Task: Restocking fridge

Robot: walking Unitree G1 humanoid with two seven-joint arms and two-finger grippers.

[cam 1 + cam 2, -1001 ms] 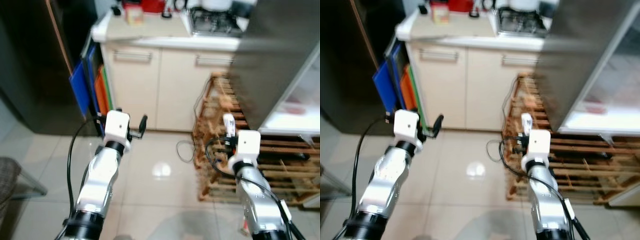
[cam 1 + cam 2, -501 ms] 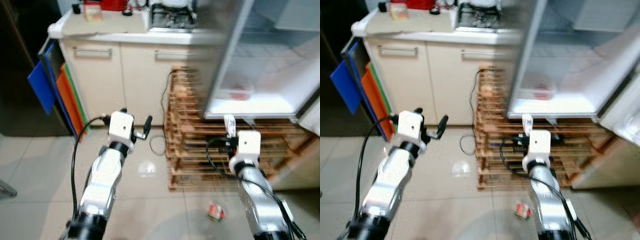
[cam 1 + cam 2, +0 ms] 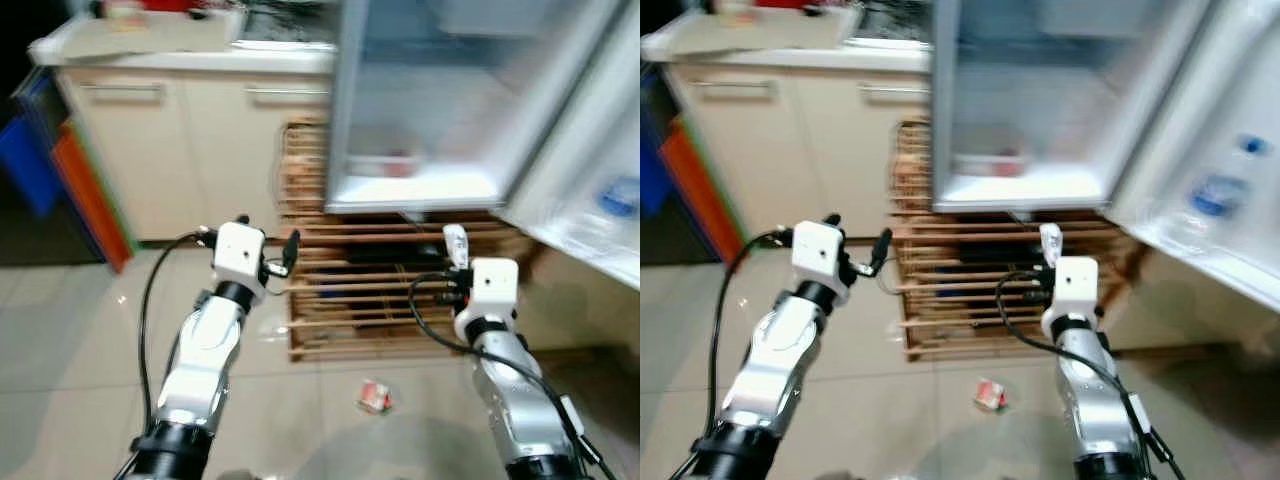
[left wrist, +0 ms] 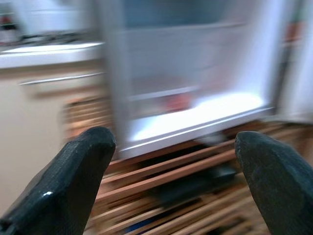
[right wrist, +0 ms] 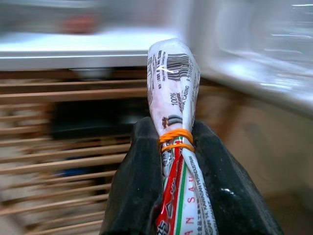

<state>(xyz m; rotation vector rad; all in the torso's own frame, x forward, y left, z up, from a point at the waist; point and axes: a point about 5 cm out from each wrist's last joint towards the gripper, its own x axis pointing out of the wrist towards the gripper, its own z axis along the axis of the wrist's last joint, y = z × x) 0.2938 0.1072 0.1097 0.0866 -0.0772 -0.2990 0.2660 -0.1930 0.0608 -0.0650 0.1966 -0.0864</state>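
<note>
The fridge stands open ahead on a wooden pallet, and a red item lies on its bottom shelf. Its door swings out to the right with a bottle in its rack. My right gripper is raised in front of the pallet. It is shut on a rolled white packet bound with orange rubber bands. My left gripper is held up at the same height, open and empty, and its black fingers stand wide apart in the left wrist view.
A small red packet lies on the tiled floor between my arms. Beige kitchen cabinets under a counter stand at the left. Orange and blue boards lean beside them.
The whole view has swung to the right, bringing the open fridge and its door to the middle. Both arms keep the same pose, and the right gripper still holds the packet.
</note>
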